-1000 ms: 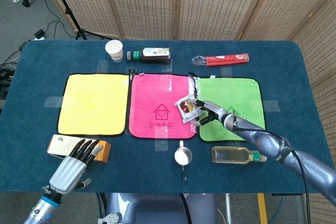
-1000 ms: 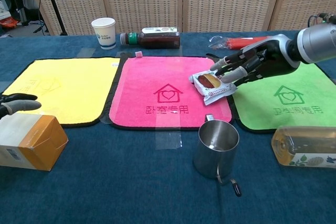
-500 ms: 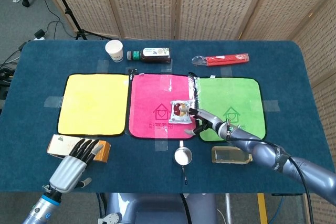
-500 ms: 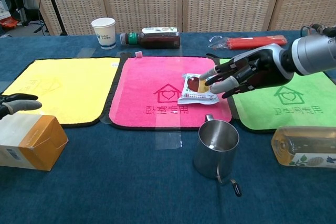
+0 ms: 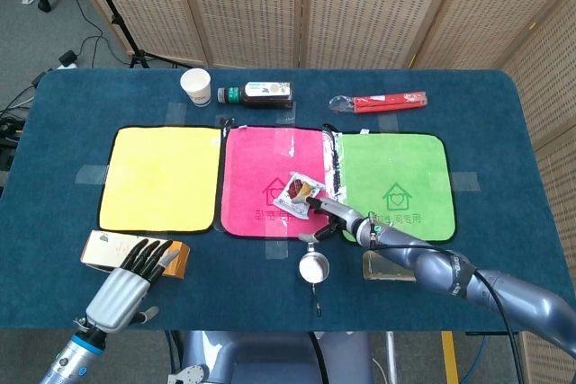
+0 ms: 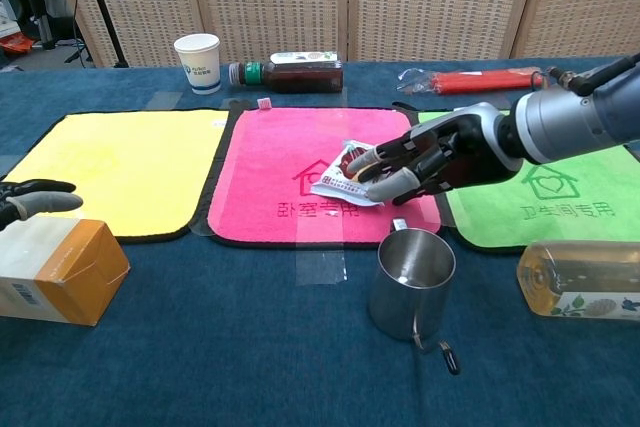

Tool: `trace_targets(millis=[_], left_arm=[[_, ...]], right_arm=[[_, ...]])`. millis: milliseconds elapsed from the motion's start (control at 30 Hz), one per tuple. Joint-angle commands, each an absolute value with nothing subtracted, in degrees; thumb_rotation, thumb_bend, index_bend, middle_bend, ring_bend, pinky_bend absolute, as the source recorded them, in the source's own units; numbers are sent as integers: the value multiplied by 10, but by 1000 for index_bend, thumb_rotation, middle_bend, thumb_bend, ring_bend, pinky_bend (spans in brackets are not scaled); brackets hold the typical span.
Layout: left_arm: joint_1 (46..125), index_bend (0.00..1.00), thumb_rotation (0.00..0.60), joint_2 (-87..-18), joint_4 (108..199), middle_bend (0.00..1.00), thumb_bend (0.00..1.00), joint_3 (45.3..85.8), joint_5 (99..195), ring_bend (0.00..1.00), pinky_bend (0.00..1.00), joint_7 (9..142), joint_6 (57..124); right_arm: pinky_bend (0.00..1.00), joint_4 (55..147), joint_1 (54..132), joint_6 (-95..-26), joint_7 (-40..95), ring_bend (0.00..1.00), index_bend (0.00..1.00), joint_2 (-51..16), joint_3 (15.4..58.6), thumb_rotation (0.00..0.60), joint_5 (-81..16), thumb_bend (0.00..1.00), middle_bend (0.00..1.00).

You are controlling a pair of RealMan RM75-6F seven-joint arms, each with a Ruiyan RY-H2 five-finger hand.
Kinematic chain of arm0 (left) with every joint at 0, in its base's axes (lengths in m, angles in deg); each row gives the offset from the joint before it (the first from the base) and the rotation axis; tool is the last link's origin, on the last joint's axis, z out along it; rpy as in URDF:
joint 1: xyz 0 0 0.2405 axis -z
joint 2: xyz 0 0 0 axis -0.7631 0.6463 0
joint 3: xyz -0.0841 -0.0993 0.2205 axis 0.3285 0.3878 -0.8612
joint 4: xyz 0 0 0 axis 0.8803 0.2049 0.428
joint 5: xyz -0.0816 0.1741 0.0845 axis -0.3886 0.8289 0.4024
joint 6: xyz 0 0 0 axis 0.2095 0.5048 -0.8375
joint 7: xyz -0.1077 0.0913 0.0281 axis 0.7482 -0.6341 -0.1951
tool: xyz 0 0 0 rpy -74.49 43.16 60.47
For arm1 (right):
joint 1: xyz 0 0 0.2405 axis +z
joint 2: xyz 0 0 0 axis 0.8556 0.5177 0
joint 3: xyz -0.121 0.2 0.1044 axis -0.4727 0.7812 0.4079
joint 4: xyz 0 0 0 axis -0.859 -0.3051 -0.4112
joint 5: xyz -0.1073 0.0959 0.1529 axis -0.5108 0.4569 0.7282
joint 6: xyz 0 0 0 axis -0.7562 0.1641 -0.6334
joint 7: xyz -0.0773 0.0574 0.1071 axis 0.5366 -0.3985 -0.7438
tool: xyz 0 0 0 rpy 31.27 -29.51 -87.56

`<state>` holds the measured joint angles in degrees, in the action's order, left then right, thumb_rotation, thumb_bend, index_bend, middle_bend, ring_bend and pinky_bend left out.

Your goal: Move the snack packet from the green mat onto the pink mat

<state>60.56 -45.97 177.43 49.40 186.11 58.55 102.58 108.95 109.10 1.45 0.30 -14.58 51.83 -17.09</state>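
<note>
The snack packet [image 5: 295, 193] [image 6: 341, 178], white with a red picture, hangs tilted just above the pink mat [image 5: 261, 155] [image 6: 280, 152], over its house logo. My right hand [image 5: 335, 218] [image 6: 430, 161] holds the packet by its right end, fingers pointing left. The green mat [image 5: 396, 173] [image 6: 560, 197] lies bare to the right of the hand. My left hand [image 5: 135, 272] [image 6: 30, 199] rests near the front left by a cardboard box [image 5: 108, 249] [image 6: 50, 267], with its fingers stretched out and nothing in them.
A steel mug [image 5: 313, 267] [image 6: 410, 275] stands just in front of the pink mat, near my right hand. A lying bottle [image 5: 396, 267] [image 6: 580, 279] is front right. A yellow mat [image 5: 162, 177], paper cup [image 5: 195, 86], dark bottle [image 5: 261, 93] and red packet [image 5: 382, 101] lie further off.
My right hand has carried the snack packet leftward from the pink mat's right edge to over its centre. The left hand has not moved.
</note>
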Motion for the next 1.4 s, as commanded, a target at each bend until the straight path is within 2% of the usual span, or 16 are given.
trace_targets(millis=[33, 333, 1100, 1300, 1400], left_arm=[[606, 0, 600, -460, 1774, 0, 74, 494, 1860, 0, 0, 586, 1025], [606, 0, 600, -461, 1773, 0, 75, 492, 1863, 0, 0, 585, 1026], [605, 0, 600, -460, 1775, 0, 74, 492, 1865, 0, 0, 583, 1030], [604, 0, 600, -458, 1776, 0, 75, 495, 1863, 0, 0, 584, 1034], [603, 0, 600, -457, 1776, 0, 75, 496, 1862, 0, 0, 585, 1037]], right_arm=[[0, 1092, 1099, 12, 3, 0, 90, -150, 515, 600, -172, 388, 0], [0, 1122, 1126, -11, -3, 0, 90, -137, 508, 600, -167, 388, 0], [0, 1213, 1165, -83, -3, 0, 90, -34, 471, 600, -137, 388, 0], [0, 1259, 1154, -104, 10, 0, 90, 6, 463, 600, -148, 392, 0], [0, 1297, 1126, -125, 24, 0, 96, 35, 456, 600, -174, 429, 0]])
